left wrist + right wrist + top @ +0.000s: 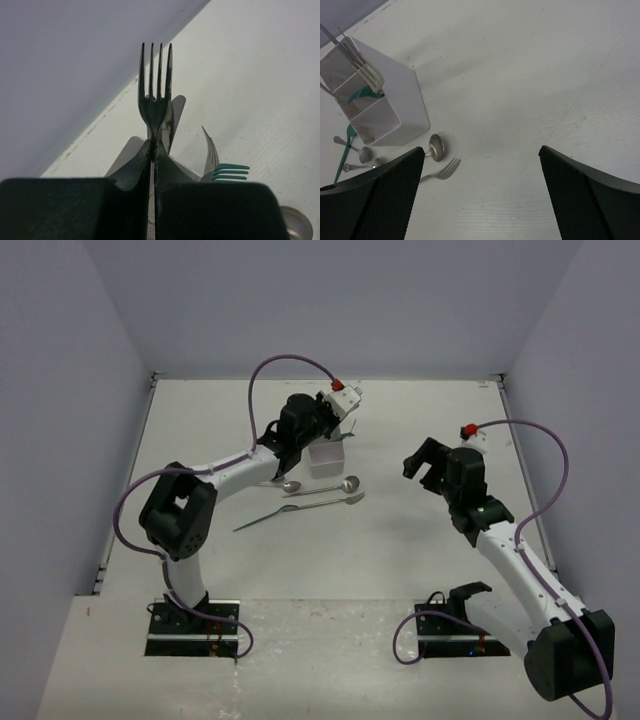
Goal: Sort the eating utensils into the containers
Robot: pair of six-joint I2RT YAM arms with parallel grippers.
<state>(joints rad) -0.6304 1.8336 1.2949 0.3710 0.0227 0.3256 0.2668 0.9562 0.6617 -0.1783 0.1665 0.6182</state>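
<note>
My left gripper (338, 426) hangs over the white three-compartment box (327, 460) and is shut on a silver fork (156, 95), tines away from the camera. Its jaws (153, 146) are pressed together on the fork's neck. In that view another silver fork (211, 154) and a teal fork (231, 171) stand in the box below. My right gripper (428, 466) is open and empty above bare table, right of the box (400, 107). Two spoons (288, 485) (345, 483), a silver fork (348, 500) and a teal utensil (262, 519) lie in front of the box.
In the right wrist view the box's far compartment holds silver forks (364, 71), the middle one a teal piece (362, 93). A spoon (436, 146) and a fork (443, 170) lie by its near corner. Walls close in the table at the back and both sides.
</note>
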